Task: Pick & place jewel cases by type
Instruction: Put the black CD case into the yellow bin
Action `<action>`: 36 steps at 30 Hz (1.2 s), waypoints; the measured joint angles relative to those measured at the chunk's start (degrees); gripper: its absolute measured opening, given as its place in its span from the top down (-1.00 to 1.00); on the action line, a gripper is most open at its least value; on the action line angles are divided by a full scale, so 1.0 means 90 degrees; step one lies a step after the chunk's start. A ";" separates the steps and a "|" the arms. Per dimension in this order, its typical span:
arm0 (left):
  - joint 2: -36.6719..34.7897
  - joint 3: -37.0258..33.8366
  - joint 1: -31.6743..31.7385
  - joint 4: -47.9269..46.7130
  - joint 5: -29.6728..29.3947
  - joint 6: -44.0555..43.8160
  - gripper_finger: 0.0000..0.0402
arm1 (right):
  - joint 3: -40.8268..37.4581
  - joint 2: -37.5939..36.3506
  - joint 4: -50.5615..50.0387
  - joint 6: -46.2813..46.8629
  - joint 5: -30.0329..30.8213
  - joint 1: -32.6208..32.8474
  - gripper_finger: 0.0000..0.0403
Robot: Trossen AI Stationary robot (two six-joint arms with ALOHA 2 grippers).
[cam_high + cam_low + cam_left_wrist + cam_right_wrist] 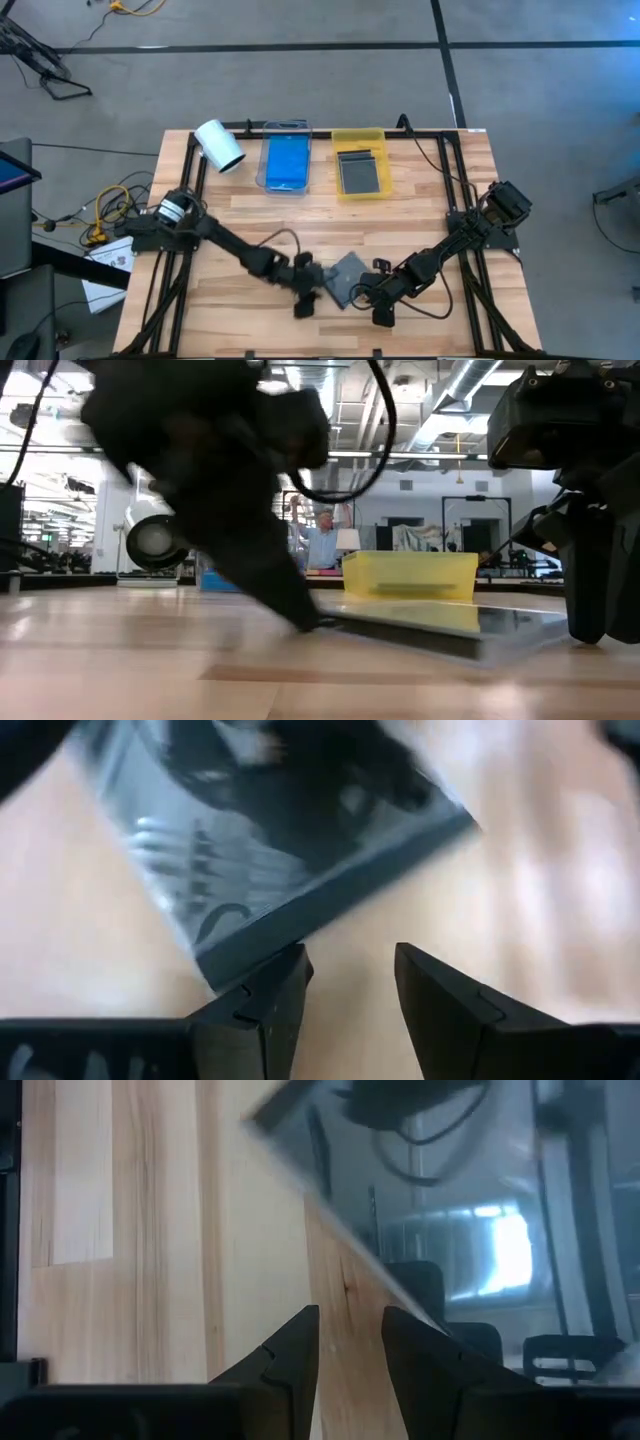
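Hands low, left hand [312, 292] and right hand [372, 300] flanking grey jewel case [345, 278]

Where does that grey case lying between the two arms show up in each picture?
High view: grey case, low centre, between both grippers.
Low view: flat slab right of centre.
Left wrist view: upper left.
Right wrist view: upper right.
Shared landmark: yellow tray, behind the case in the low view.
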 joint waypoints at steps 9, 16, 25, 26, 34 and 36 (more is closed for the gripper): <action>-0.0020 0.0004 0.1407 -0.0407 0.0357 -0.0546 0.24 | 0.0007 -0.0038 -0.0153 0.0547 0.0036 0.0182 0.46; -0.0005 0.0218 0.1392 -0.0588 0.0947 -0.0281 0.24 | 0.0001 -0.0698 -0.1192 0.1002 0.0515 0.0668 0.46; 0.0025 0.0338 0.1518 -0.0528 0.1792 -0.1449 0.24 | -0.0682 -0.0908 -0.1278 0.1339 0.0823 0.0609 0.46; 0.0027 0.0337 0.1583 -0.0523 0.1964 -0.1620 0.24 | -0.0811 -0.0910 -0.1124 0.1479 0.0831 0.0559 0.46; 0.0031 0.0330 0.1861 -0.0555 0.2340 -0.2598 0.23 | -0.1166 -0.0940 -0.0724 0.1437 0.1090 0.0459 0.46; 0.0031 0.0331 0.1887 -0.0552 0.2317 -0.2772 0.21 | -0.1208 -0.0942 -0.0684 0.1396 0.1115 0.0451 0.46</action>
